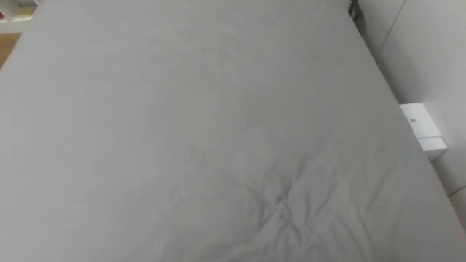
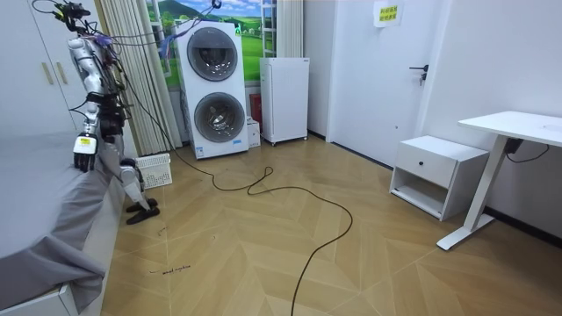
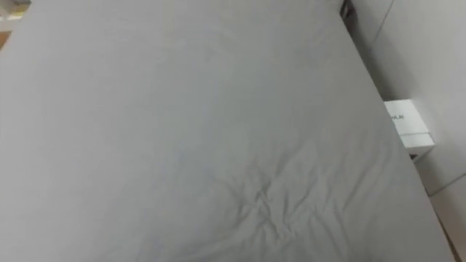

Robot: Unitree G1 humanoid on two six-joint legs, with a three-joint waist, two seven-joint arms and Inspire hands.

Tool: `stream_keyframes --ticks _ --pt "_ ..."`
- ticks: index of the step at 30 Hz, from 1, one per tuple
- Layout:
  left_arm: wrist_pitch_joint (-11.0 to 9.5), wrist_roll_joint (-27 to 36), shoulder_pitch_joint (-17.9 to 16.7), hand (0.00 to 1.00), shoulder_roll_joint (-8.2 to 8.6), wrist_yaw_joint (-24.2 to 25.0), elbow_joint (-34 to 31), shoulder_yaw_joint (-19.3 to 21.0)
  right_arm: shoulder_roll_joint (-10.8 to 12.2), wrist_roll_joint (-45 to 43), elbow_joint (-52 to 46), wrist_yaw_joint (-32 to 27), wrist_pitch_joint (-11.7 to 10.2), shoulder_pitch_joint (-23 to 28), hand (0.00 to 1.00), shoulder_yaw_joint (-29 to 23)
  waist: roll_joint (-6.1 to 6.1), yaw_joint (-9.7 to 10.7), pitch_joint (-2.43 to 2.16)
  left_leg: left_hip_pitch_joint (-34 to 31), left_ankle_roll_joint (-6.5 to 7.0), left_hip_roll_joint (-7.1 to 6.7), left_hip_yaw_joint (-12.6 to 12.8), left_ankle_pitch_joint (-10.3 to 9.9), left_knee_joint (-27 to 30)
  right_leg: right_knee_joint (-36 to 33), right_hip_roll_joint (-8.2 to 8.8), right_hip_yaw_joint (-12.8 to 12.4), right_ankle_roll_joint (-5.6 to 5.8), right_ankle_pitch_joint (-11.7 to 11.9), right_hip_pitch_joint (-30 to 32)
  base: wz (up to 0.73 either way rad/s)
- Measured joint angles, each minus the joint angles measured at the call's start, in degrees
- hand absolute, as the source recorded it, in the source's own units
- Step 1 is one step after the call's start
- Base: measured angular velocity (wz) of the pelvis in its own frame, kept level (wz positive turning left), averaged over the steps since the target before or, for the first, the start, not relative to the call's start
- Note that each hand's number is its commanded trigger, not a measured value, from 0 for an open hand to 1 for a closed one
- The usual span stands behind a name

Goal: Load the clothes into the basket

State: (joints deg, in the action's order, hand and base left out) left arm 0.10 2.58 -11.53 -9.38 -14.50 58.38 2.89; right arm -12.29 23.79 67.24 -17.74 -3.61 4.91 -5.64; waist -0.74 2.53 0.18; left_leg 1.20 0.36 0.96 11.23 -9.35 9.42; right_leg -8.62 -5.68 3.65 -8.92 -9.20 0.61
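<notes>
A white slatted basket point(image 2: 155, 170) stands on the wooden floor at the bed's corner, close behind the robot. The robot stands upright against the edge of a bed point(image 2: 44, 202) and looks down on its grey sheet point(image 1: 218, 124). The sheet lies flat, with a patch of creases point(image 1: 291, 207) in the near right part. My left hand point(image 2: 83, 155) hangs at my side by the bed's edge, with nothing seen in it.
A white box point(image 1: 422, 131) sits on the floor between the bed's right side and the wall. Behind the robot are curtains, stacked washing machines point(image 2: 215, 88) and a white cabinet point(image 2: 285, 98). A bedside cabinet point(image 2: 436, 175) and a desk point(image 2: 518, 127) stand at the room view's right.
</notes>
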Motion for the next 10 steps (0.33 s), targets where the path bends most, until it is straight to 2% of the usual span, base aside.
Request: stream_keyframes --ticks 7,10 --pt "-0.50 -0.70 0.29 0.00 0.96 -0.03 -0.95 -0.81 -0.33 -1.42 1.03 -0.24 1.17 0.81 0.00 0.62 -0.29 -1.35 -0.06 0.04 -0.11 -0.43 -3.95 0.08 0.10 -0.02 0.11 1.35 -0.05 -0.02 -0.63 0.11" --pt "-0.89 -0.99 -0.02 0.00 1.04 0.01 -0.88 -0.80 -0.54 -1.53 1.40 -0.24 1.22 0.80 0.00 1.09 -0.30 -1.52 -0.07 0.33 -0.12 -0.44 -3.95 0.09 0.11 -0.04 0.12 1.35 -0.06 -0.01 -0.90 0.00"
